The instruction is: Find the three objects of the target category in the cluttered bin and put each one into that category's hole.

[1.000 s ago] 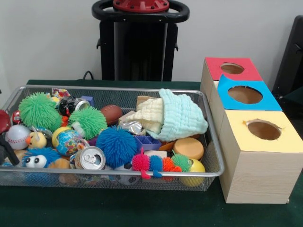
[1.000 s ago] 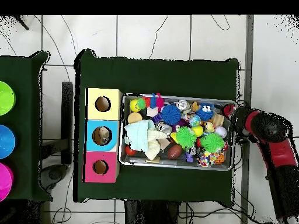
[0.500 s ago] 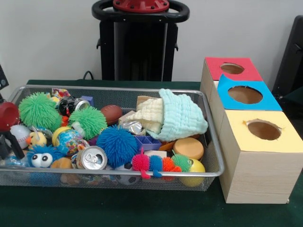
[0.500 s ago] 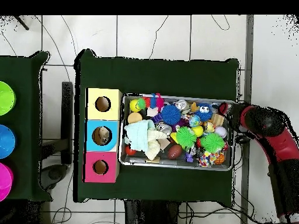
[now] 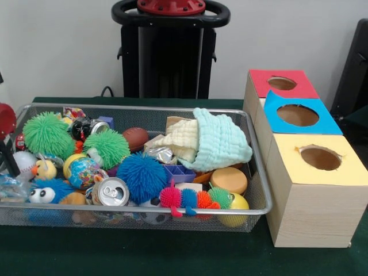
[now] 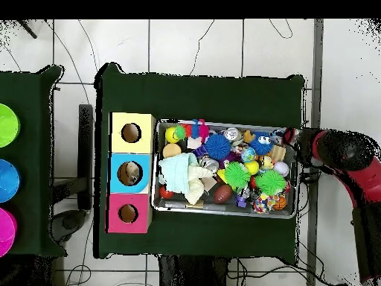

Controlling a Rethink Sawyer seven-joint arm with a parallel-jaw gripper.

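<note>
The gripper (image 5: 4, 158) hangs at the short end of the wire mesh bin (image 5: 172, 109), right at its rim, where there is a crinkly clear plastic bottle; whether its fingers are apart or together, I cannot tell. Just inside from it lie a stitched baseball (image 5: 22, 163) and a rubber duck (image 5: 45, 170). The bin is heaped, with little bare mesh. Far from the gripper, past the folded cloths (image 5: 215, 141), three boxes stand, round holes in red (image 5: 282, 83), blue (image 5: 298, 115) and yellow (image 5: 320, 157) tops.

Green (image 6: 6, 125), blue (image 6: 6, 180), pink discs (image 6: 6, 231)
</note>
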